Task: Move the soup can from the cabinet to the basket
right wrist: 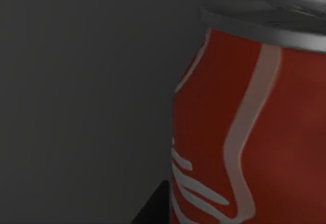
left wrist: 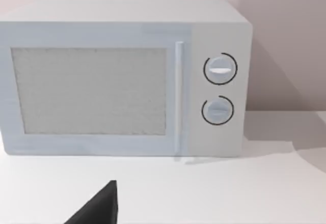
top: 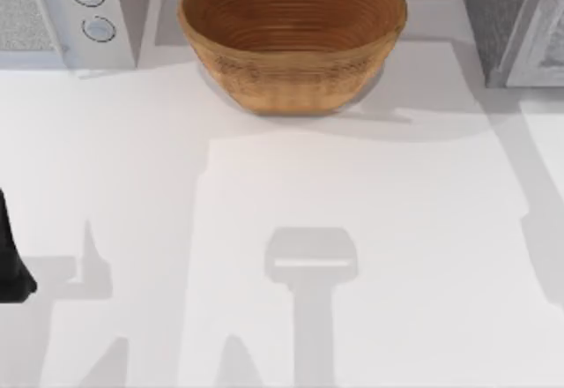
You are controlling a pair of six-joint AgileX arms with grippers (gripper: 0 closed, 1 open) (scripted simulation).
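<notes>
Closest of all is the can (right wrist: 265, 132), looming in the right wrist view: red label with white strokes, silvery rim, dim grey surfaces behind it. A dark wedge of the right gripper (right wrist: 153, 210) pokes in just beside the can's lower side. Whether it touches the can, and whether that gripper is spread or pinching, cannot be told.

Going from the left of the table (top: 264, 194) in the top view, the left arm (top: 11, 260) is a dark shape at the left edge, low and well apart from everything else. Its wrist view looks straight at the front of a white microwave (left wrist: 122, 81), with a speckled door panel, a vertical handle and two round knobs (left wrist: 220, 69) stacked one over the other. A black wedge of the left gripper (left wrist: 97, 207) shows low over the white surface, short of the microwave; its state cannot be told either.

From above, that same microwave (top: 79, 13) sits in the far left corner, showing its knobs and part of its door.

Next, at the far middle, stands the basket (top: 291, 84), brown and ringed inside, upright on the table and apart from the microwave.

Far right is the grey cabinet (top: 515, 18), cut by the frame's edge. The overhead camera gives its outside, while the right wrist camera gives the can and the dim grey around it.
</notes>
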